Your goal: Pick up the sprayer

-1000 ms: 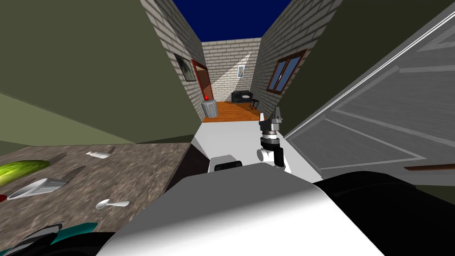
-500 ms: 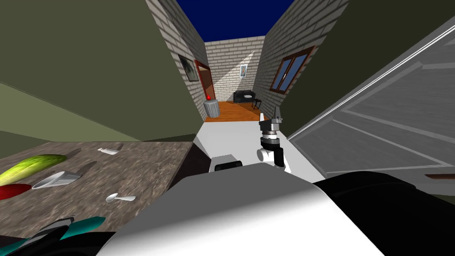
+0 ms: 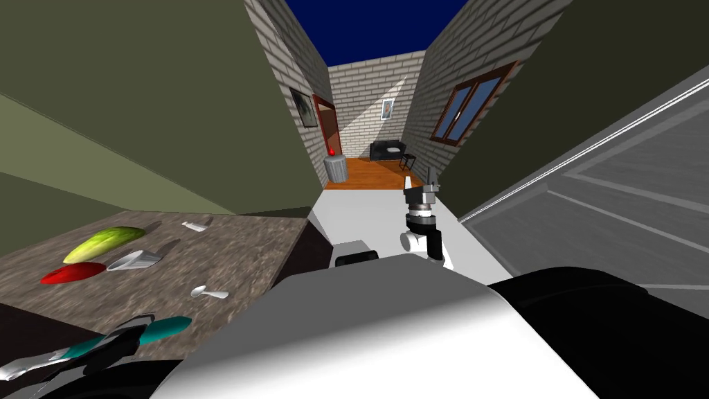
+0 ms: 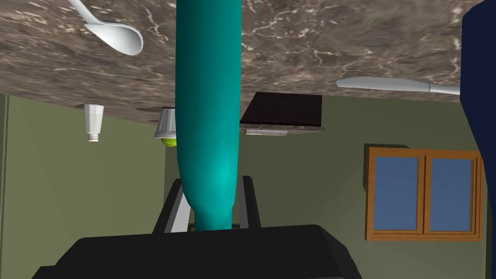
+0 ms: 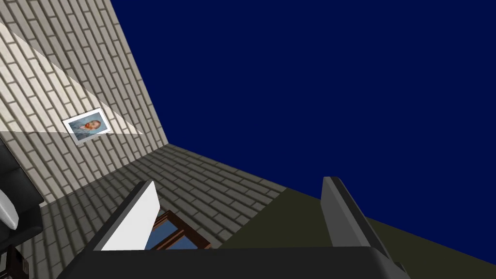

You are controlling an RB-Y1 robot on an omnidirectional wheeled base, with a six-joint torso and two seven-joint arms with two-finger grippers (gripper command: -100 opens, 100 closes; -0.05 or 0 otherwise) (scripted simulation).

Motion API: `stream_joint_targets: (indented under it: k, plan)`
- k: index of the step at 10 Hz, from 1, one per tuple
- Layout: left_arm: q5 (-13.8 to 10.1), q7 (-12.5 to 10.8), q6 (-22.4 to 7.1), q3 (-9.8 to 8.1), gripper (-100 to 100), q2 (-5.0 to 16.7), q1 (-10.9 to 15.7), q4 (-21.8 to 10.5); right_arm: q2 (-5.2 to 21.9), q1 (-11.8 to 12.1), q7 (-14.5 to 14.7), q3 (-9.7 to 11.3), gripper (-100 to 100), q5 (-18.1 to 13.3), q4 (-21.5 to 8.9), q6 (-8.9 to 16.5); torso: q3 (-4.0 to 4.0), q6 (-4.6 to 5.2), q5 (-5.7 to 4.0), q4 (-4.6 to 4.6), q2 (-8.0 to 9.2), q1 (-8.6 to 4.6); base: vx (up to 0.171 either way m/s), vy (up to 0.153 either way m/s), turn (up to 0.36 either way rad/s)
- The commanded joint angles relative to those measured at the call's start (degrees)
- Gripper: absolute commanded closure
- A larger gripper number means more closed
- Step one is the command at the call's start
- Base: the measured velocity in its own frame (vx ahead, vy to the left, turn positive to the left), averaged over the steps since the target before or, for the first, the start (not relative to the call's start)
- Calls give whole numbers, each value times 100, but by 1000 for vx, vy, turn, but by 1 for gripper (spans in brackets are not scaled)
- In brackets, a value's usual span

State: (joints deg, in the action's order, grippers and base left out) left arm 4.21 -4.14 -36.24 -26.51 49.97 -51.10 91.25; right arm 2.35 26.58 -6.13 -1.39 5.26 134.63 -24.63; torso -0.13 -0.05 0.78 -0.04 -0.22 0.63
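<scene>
Where the left gripper [image 4: 211,181] closes in from both sides, the teal sprayer [image 4: 208,97] is clamped between its two fingers [image 4: 175,208]. The blades press against the rounded end just above the dark gripper body. From there the sprayer's long body reaches straight out along the gripper's line, towards the brown marbled worktop [image 3: 242,249].

In the head view the sprayer is low on my left, at the worktop's near edge, with its teal end sticking out of the dark gripper. I cannot tell whether it touches the stone or hangs just clear of it.

A white spoon [image 3: 208,292] lies near the sprayer, a little farther in on the worktop. Beyond it are a grey scoop [image 3: 135,260], a red vegetable [image 3: 73,272] and a yellow-green one [image 3: 104,242], close together in a loose cluster. A small white bottle [image 3: 197,225] lies by the far edge, next to the olive wall. In the left wrist view a pale, long utensil [image 4: 397,83] rests on the stone, well apart from the sprayer.

The right gripper [image 3: 431,181] is raised ahead of me at the middle of the head view, away from the worktop. Its fingers [image 5: 133,218] are spread wide with nothing between them.
</scene>
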Motion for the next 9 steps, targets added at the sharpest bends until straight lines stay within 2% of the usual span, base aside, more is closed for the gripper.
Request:
stream_joint_targets:
  k: [1,2,4,5,7,8,9]
  plan:
    - [-33,265,6,9,100,-47,40,51,0,0,0,0,0,0,0,0,0,0,0,0,0,0,10,15,22]
    - [-35,440,-215,-75,100,-324,224,319,0,0,0,0,0,0,0,0,-3,10,10,-1,-4,0,25,40,179]
    - [-35,746,-215,-75,100,-352,224,433,0,0,0,0,0,0,0,0,-7,9,24,-2,-11,12,14,30,61]
    - [-37,920,-437,-160,100,-620,408,661,0,-1,0,0,0,0,0,0,-8,19,28,-2,-13,12,8,47,146]
    - [-37,1227,-437,-160,100,-658,408,815,0,0,0,0,0,0,0,0,-9,14,37,-3,-15,26,16,40,73]
    - [-40,1394,-658,-244,100,-952,593,1004,0,0,0,0,0,0,0,0,-10,22,38,-4,-17,22,15,49,163]
    - [-40,1554,-658,-244,100,-963,593,1171,0,0,0,0,0,0,0,0,-11,14,40,-4,-18,28,20,44,120]
